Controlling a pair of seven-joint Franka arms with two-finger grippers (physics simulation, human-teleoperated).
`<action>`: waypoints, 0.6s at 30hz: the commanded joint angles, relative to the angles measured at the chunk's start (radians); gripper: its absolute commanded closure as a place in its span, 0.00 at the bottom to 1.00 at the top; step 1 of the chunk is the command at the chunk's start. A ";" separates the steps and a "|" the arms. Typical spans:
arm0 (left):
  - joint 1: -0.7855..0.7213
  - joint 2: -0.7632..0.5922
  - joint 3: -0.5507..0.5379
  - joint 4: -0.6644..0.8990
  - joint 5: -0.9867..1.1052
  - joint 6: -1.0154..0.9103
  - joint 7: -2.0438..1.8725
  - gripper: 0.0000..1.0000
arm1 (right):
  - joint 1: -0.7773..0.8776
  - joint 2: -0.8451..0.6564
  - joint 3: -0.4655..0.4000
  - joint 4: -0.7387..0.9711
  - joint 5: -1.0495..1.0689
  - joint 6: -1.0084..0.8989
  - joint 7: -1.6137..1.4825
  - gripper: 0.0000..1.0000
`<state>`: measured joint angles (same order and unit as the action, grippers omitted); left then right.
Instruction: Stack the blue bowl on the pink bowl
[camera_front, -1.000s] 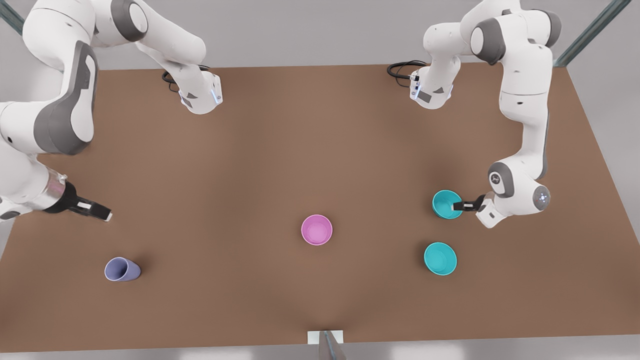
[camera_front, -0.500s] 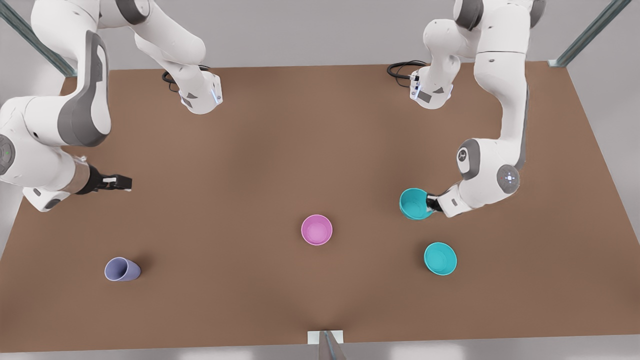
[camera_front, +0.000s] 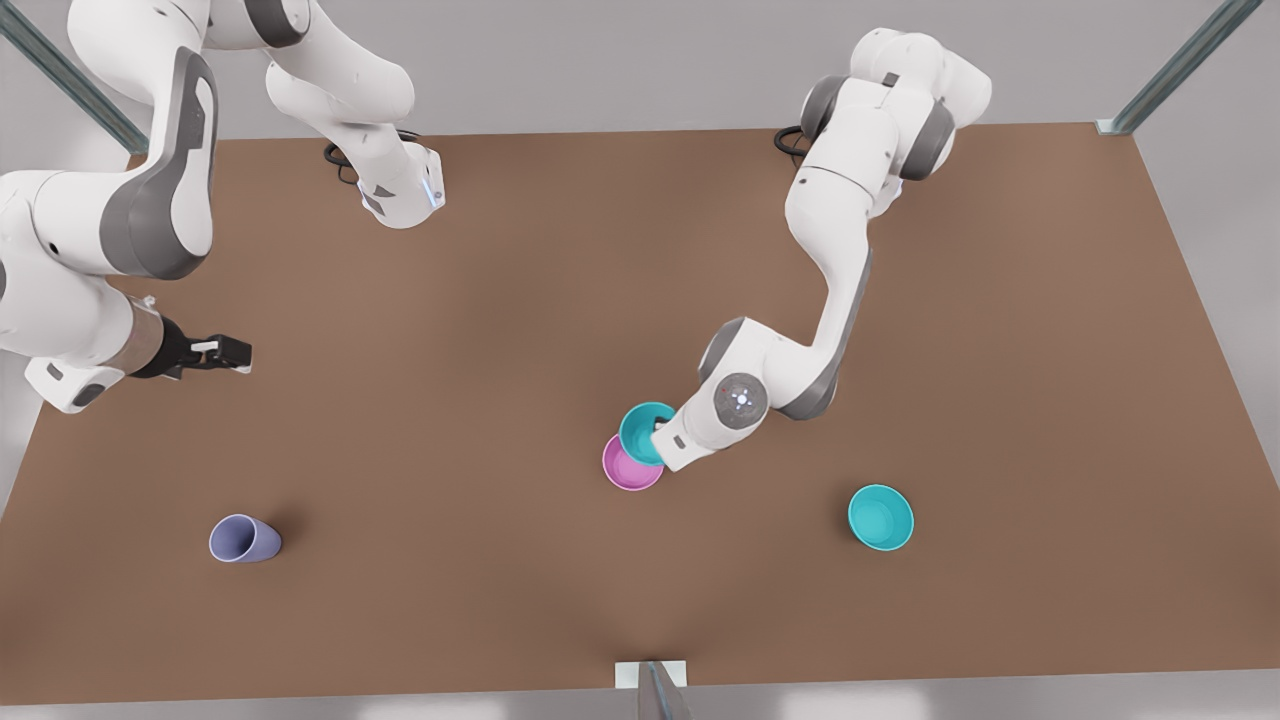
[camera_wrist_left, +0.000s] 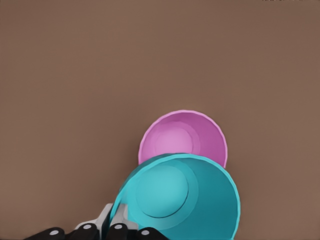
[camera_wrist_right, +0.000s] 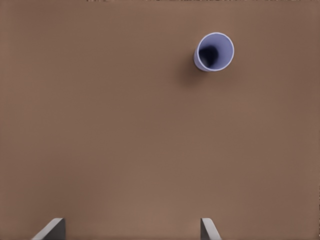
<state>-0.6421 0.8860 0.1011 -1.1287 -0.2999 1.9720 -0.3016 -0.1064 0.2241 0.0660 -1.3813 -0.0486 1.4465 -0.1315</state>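
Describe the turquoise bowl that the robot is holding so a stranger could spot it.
On the brown table, find the round magenta-pink plastic bowl near the middle. The held turquoise plastic bowl overlaps it, gripped by the left hand; its twin, the other turquoise bowl, sits alone.

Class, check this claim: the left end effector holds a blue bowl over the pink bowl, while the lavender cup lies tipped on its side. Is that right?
Not quite. The lavender cup stands upright, mouth up, as the right wrist view shows. The rest holds: the left end effector grips the blue bowl by its rim over the pink bowl.
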 joint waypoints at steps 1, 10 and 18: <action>0.001 0.022 0.000 0.013 -0.012 0.031 -0.625 0.79 | 0.001 0.001 0.002 0.004 -0.002 0.011 -0.088 0.00; -0.007 0.045 -0.001 0.055 -0.021 0.053 -0.665 0.79 | 0.005 0.012 0.002 0.007 -0.004 0.008 -0.083 0.00; -0.031 0.070 -0.001 0.076 -0.021 0.060 -0.702 0.79 | 0.022 0.020 0.002 0.007 -0.005 0.009 -0.079 0.00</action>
<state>-0.6718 0.9574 0.0997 -1.0536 -0.3182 2.0237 -0.7297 -0.0848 0.2447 0.0675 -1.3749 -0.0534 1.4555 -0.1836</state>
